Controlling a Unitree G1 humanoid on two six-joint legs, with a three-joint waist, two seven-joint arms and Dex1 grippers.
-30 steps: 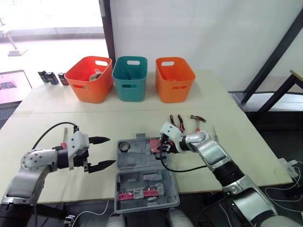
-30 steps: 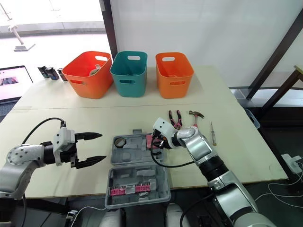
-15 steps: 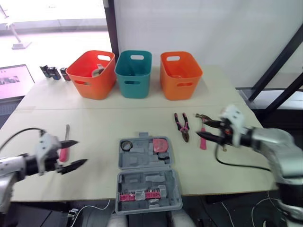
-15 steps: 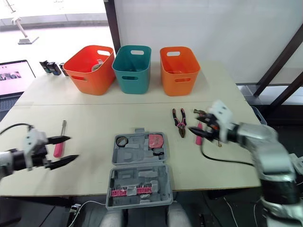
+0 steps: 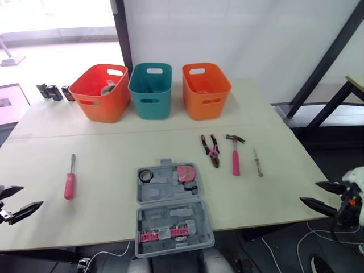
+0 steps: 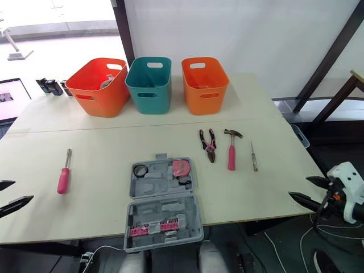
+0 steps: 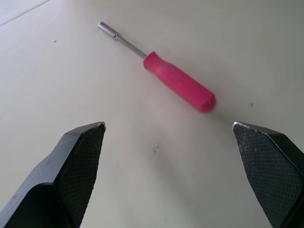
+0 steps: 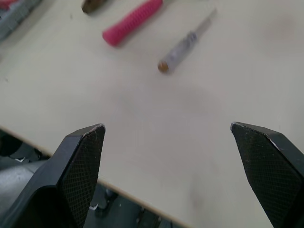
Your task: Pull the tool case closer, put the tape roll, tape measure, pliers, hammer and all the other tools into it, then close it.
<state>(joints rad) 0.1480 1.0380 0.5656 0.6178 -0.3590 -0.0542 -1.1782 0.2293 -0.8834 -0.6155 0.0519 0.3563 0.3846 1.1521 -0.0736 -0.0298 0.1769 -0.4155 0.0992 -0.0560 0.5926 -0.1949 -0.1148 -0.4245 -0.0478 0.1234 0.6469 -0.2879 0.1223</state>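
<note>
- 2 hands hang low at opposite ends of the counter (image 6: 114, 142), each spread wide and holding nothing.
- The left hand (image 6: 24, 190) sits near the front left part of the counter, its fingers aimed inward and slanting down toward the surface. In its wrist view the pink-handled driver (image 7: 166, 76) lies between the fingers and further off, so it looks lined up as this hand's pick.
- The right hand (image 6: 298, 186) hovers at the right edge near the front corner, fingers aimed back toward the tools. Its wrist view looks across bare counter at the small screwdriver (image 8: 185, 42) and the hammer's pink handle.
- The tool case (image 6: 164, 205) lies open and flat in the middle, close to the front edge. Judging by that, the pull is done and both halves are free to take tools from above.
- 2 items sit in the far half already: the tape roll (image 6: 140, 169) in the left corner, the tape measure (image 6: 181, 168) on the right.
- 3 tools wait in a row just right of the case: pliers (image 6: 207, 144), hammer (image 6: 231, 149), then the screwdriver, which suits the right arm.
- 3 baskets (image 6: 149, 84) stand along the back, well apart from the work.
</note>
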